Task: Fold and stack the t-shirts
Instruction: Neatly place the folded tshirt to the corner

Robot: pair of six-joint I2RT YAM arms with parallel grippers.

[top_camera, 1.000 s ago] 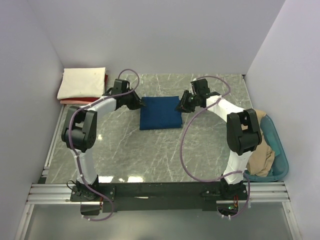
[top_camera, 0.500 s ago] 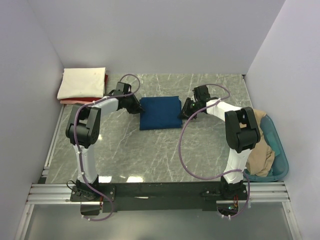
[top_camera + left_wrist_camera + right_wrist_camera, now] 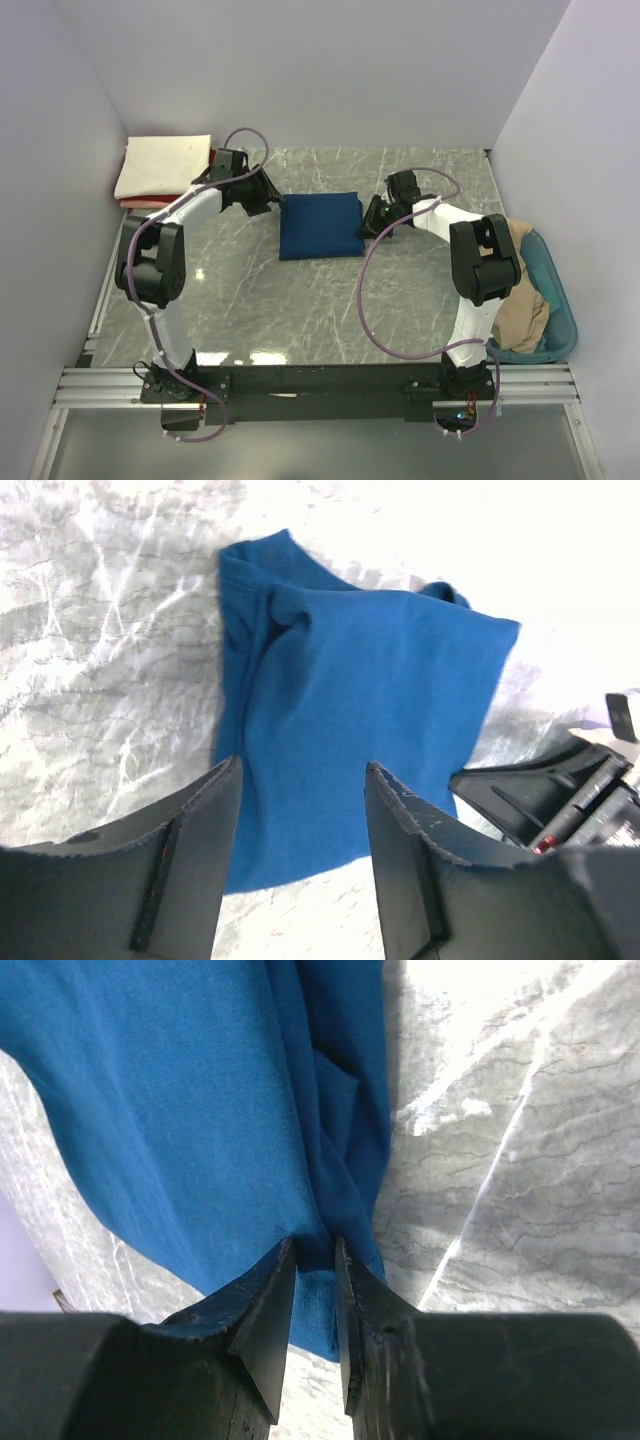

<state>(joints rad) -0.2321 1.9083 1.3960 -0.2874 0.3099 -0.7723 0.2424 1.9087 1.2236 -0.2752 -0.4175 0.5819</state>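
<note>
My right gripper touches the right edge of the folded dark blue t-shirt, which lies flat between my arms. My left gripper hangs spread just off its left edge, holding nothing. If I lift from one side only, the folds could spill open before reaching the cream t-shirt on the far-left stack.

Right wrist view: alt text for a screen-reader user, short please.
The right gripper, seen from behind its two dark fingers, touches the layered edge of a folded blue t-shirt with nearly closed jaws. The shirt fills the left and centre, lying on a grey marbled table that shows bare on the right.
</note>
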